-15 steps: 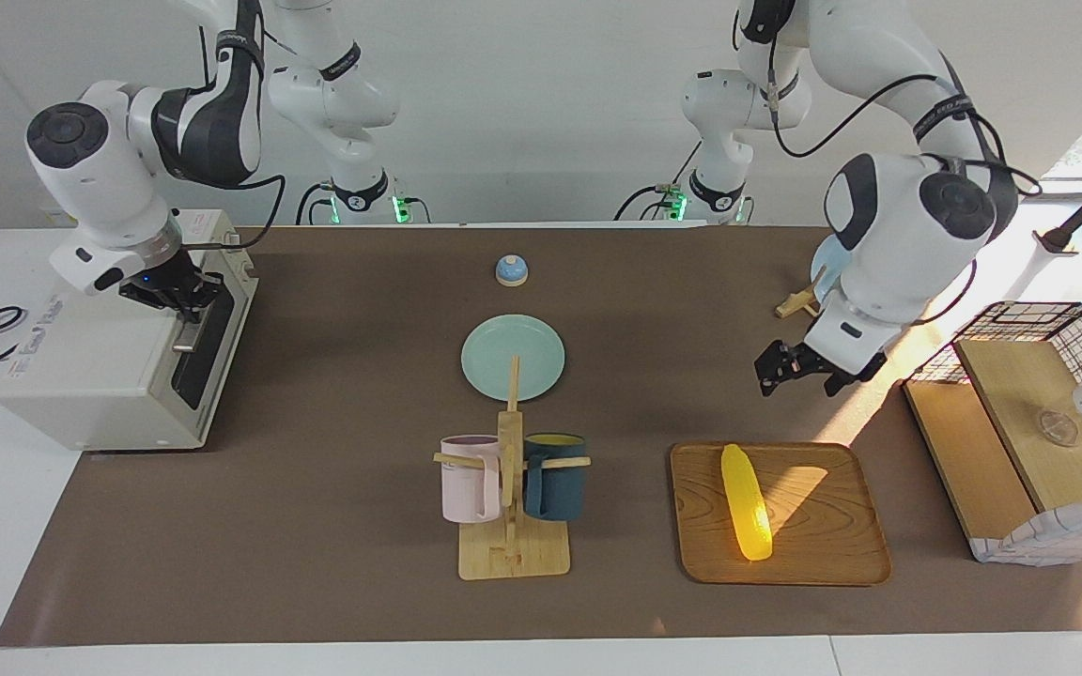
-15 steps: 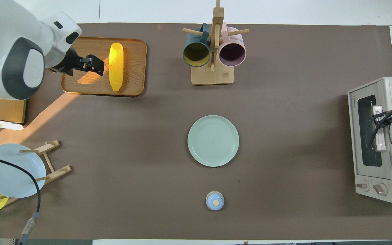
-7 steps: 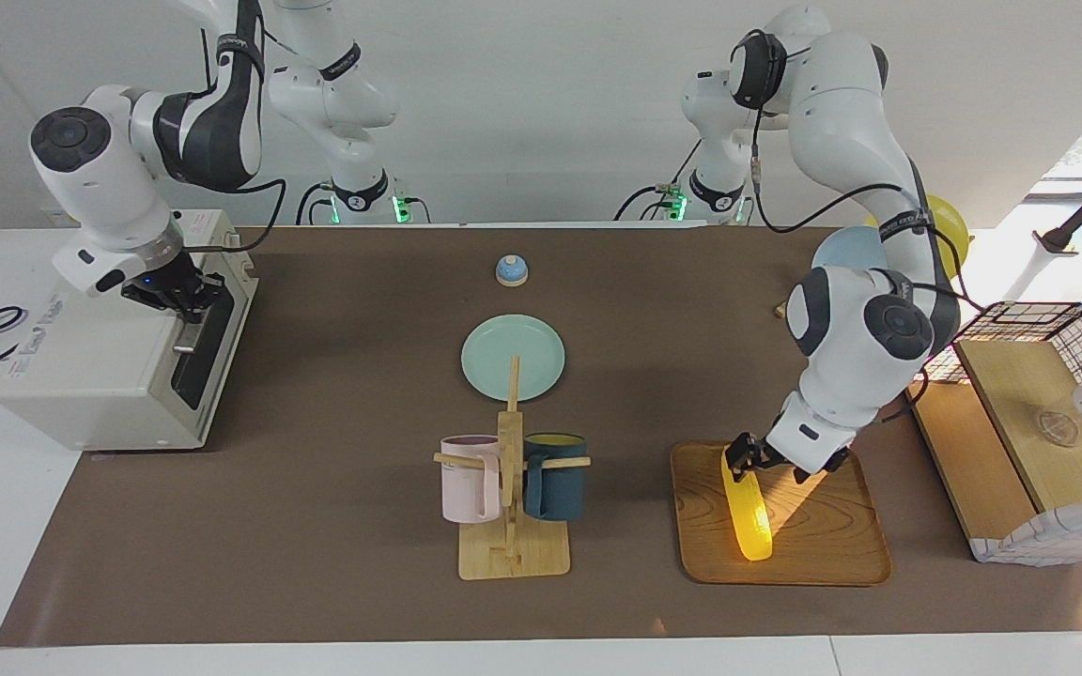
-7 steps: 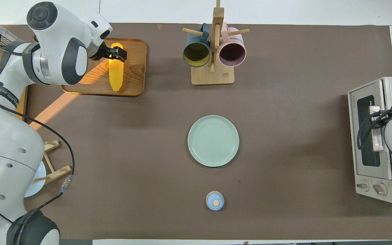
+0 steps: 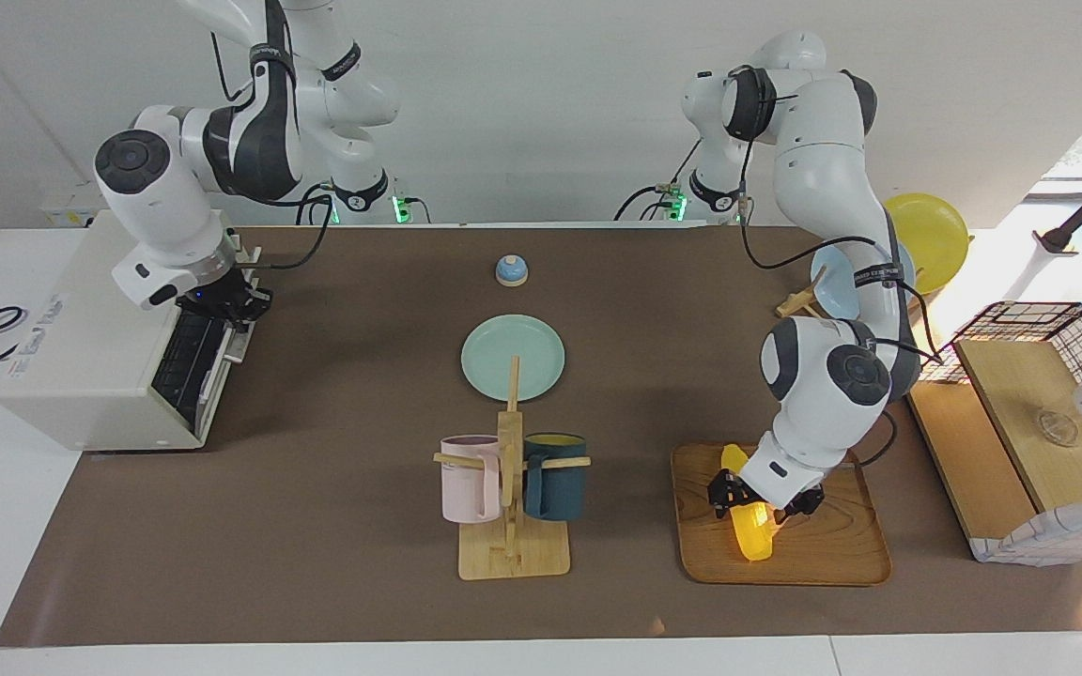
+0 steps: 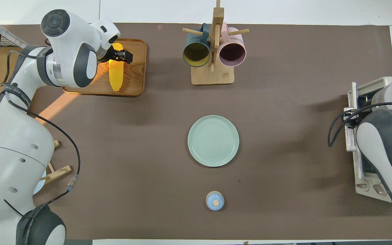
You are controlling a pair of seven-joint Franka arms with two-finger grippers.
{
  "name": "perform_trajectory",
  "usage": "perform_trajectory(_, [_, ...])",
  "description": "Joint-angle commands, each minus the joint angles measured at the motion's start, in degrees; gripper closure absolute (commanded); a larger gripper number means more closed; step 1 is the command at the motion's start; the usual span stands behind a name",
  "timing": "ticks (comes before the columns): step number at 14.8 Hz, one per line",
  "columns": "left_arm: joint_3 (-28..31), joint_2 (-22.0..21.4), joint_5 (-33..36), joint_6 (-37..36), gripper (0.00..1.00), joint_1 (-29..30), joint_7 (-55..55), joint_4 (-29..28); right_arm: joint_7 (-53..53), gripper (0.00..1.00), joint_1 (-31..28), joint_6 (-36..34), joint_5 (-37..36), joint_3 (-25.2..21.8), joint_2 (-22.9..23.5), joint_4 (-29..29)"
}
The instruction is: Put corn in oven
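The yellow corn (image 5: 753, 533) lies on a wooden tray (image 5: 832, 556) toward the left arm's end of the table; it also shows in the overhead view (image 6: 115, 76). My left gripper (image 5: 759, 499) is low over the corn's middle, open, with a finger on each side of the cob. My right gripper (image 5: 224, 305) is shut on the handle of the white oven (image 5: 81, 366). The oven's dark door (image 5: 186, 352) tilts partly open. In the overhead view my right arm hides that gripper and most of the oven (image 6: 368, 186).
A mug rack (image 5: 511, 488) with a pink and a dark blue mug stands beside the tray. A pale green plate (image 5: 513, 357) and a small blue bell (image 5: 511, 270) lie mid-table. A yellow plate (image 5: 931, 230) and a wire basket (image 5: 1029, 324) stand at the left arm's end.
My left gripper came down from above the table onto the corn on the tray. My right gripper pulled the oven door from shut to partly open.
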Motion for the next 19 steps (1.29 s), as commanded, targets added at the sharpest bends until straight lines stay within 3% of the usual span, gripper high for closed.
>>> perform_trajectory(1, [0.43,-0.08,1.44,1.84,0.27,-0.43,1.40,-1.60,1.51,1.00,-1.39,8.64,0.05,-0.72,2.99,-5.51])
perform_trajectory(4, [0.52,-0.16,1.97,1.75,0.64,-0.26,2.46,-1.68,3.97,1.00,0.72,11.29,0.32,-0.72,2.99,-7.80])
perform_trajectory(5, [0.52,-0.25,2.06,1.57,0.88,-0.08,2.46,-1.60,4.24,1.00,0.72,11.73,0.32,-0.72,3.17,-8.07])
perform_trajectory(6, [0.52,-0.43,2.06,0.96,1.00,0.18,2.46,-1.51,4.33,1.00,0.72,12.35,0.59,-0.72,3.34,-8.68])
perform_trajectory(8, [0.43,-1.56,0.92,-0.70,1.00,0.18,2.37,-1.16,4.33,1.00,0.72,13.58,1.29,-0.72,3.43,-10.09])
perform_trajectory(12, [0.70,-9.81,-4.00,-12.73,1.00,-0.43,0.97,-1.85,4.33,1.00,0.72,18.77,2.61,-0.63,3.95,-14.31])
perform_trajectory(14, [0.44,-16.65,-4.00,-16.09,1.00,-1.56,-3.84,-6.75,4.33,1.00,0.81,18.86,3.04,-0.45,4.48,-14.22])
perform_trajectory(18, [0.35,-26.24,-4.27,-16.19,1.00,-7.88,-13.85,-17.91,4.42,1.00,2.38,18.07,3.84,-0.19,4.66,-13.09])
perform_trajectory(19, [0.35,-28.09,-4.27,-15.83,1.00,-10.16,-16.76,-20.82,4.42,0.80,2.48,17.98,3.84,-0.19,4.75,-12.56])
